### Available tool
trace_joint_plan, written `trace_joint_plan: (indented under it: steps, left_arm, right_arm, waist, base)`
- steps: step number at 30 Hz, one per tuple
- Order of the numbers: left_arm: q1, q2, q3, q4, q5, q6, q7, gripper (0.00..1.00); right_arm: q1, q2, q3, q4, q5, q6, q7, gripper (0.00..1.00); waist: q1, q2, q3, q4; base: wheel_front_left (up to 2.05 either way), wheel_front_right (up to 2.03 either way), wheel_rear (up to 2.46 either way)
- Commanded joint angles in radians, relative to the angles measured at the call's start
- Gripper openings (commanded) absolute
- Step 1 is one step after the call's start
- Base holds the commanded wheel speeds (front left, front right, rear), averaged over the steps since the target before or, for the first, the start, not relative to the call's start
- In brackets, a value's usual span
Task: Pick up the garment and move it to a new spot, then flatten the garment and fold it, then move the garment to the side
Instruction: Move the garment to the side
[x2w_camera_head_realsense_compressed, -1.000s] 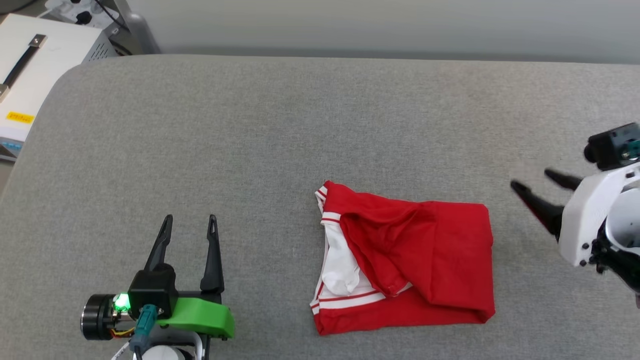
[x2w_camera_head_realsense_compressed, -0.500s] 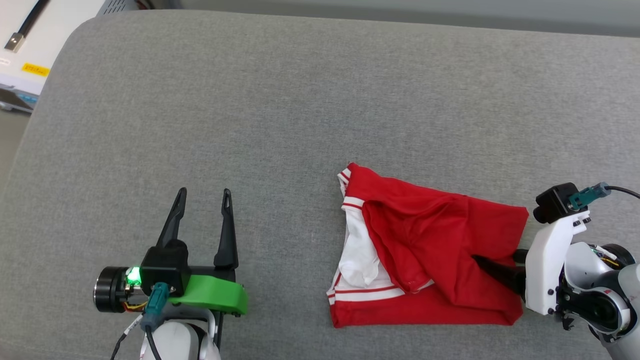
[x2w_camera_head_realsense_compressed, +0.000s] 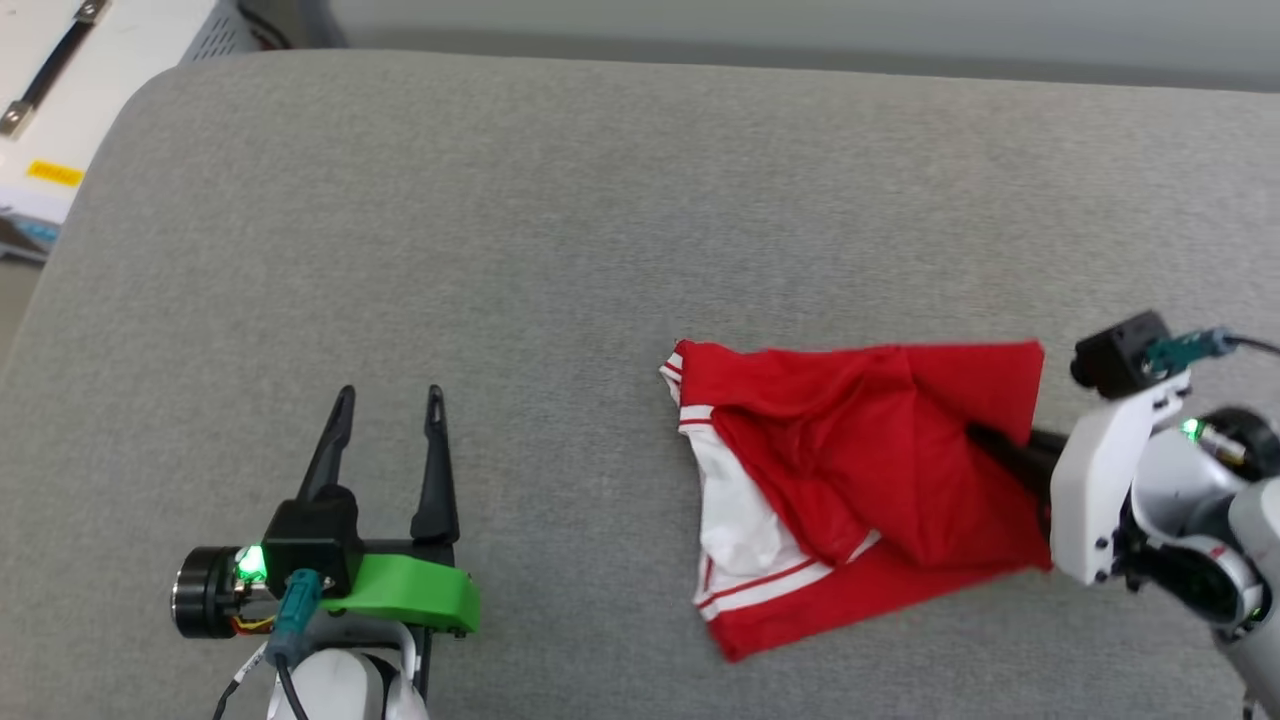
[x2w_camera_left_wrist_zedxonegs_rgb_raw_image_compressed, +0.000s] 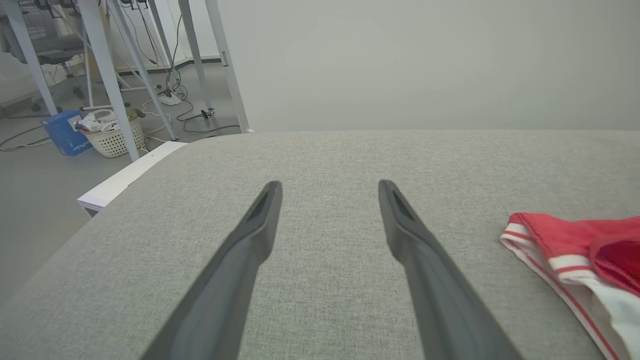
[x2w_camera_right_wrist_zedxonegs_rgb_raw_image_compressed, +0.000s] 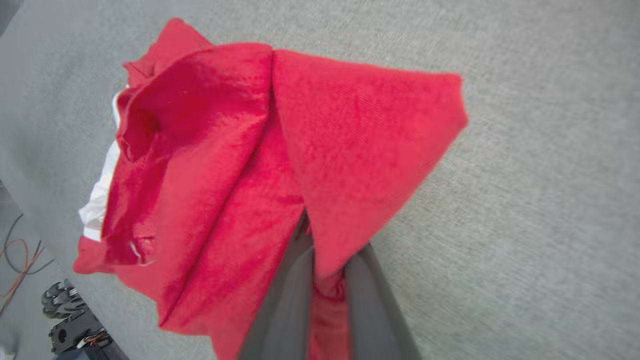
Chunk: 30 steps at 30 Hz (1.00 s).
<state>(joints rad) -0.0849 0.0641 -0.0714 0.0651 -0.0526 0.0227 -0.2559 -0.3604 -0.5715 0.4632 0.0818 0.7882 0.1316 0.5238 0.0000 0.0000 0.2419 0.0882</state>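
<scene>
The garment (x2w_camera_head_realsense_compressed: 860, 470), a folded red shirt with a white sleeve and striped trim, lies right of centre on the grey padded table (x2w_camera_head_realsense_compressed: 560, 240). Its right edge is raised off the surface. My right gripper (x2w_camera_head_realsense_compressed: 985, 440) comes in from the right and is shut on that edge. In the right wrist view the red cloth (x2w_camera_right_wrist_zedxonegs_rgb_raw_image_compressed: 240, 160) is pinched between the two dark fingers (x2w_camera_right_wrist_zedxonegs_rgb_raw_image_compressed: 290, 300) and drapes over them. My left gripper (x2w_camera_head_realsense_compressed: 385, 405) stands open over bare table at the lower left, well apart from the shirt. The left wrist view has the garment's striped edge (x2w_camera_left_wrist_zedxonegs_rgb_raw_image_compressed: 565, 255) at the right.
White equipment (x2w_camera_head_realsense_compressed: 60, 90) stands beyond the table's far left corner. Past the table's left edge, metal frame legs (x2w_camera_left_wrist_zedxonegs_rgb_raw_image_compressed: 115, 75), a blue box (x2w_camera_left_wrist_zedxonegs_rgb_raw_image_compressed: 65, 132) and a white basket (x2w_camera_left_wrist_zedxonegs_rgb_raw_image_compressed: 110, 135) stand on the floor. Bare grey fabric stretches across the far half.
My right gripper came in from the right over the garment's right edge, closed on it and lifted that side, so the cloth pulled askew. The head camera shifted. The left gripper held still.
</scene>
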Motion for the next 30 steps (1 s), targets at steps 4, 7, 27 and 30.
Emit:
trace_joint_plan:
  steps: [4, 7, 27, 30]
  left_arm:
    - [0.018, -0.001, 0.023, -0.008, -0.007, 0.007, -0.006, 1.0]
    - [0.022, -0.002, 0.027, -0.018, -0.001, 0.01, -0.006, 1.0]
    - [-0.103, 0.064, 0.042, -0.126, 0.043, -0.003, -0.006, 1.0]
    - [-0.133, 0.077, 0.041, -0.146, 0.047, -0.007, -0.006, 1.0]
  right_arm:
    - [-0.074, -0.059, 0.019, -0.074, -0.009, -0.001, 0.0, 0.0]
    - [-0.098, -0.098, 0.026, -0.116, -0.011, -0.001, 0.011, 0.0]
    - [-0.238, -0.246, -0.074, 0.098, -0.06, -0.001, -0.049, 0.0]
    - [-0.302, -0.261, -0.093, 0.193, -0.092, -0.001, -0.074, 0.0]
  waist:
    - [0.0, 0.0, -0.028, -0.121]
    - [0.0, 0.0, -0.022, -0.177]
    - [0.0, 0.0, 0.249, -0.356]
    - [0.0, 0.0, 0.298, -0.348]
  base:
    - [0.0, 0.0, 0.0]
    - [0.0, 0.0, 0.0]
    - [0.0, 0.0, 0.0]
    - [0.0, 0.0, 0.0]
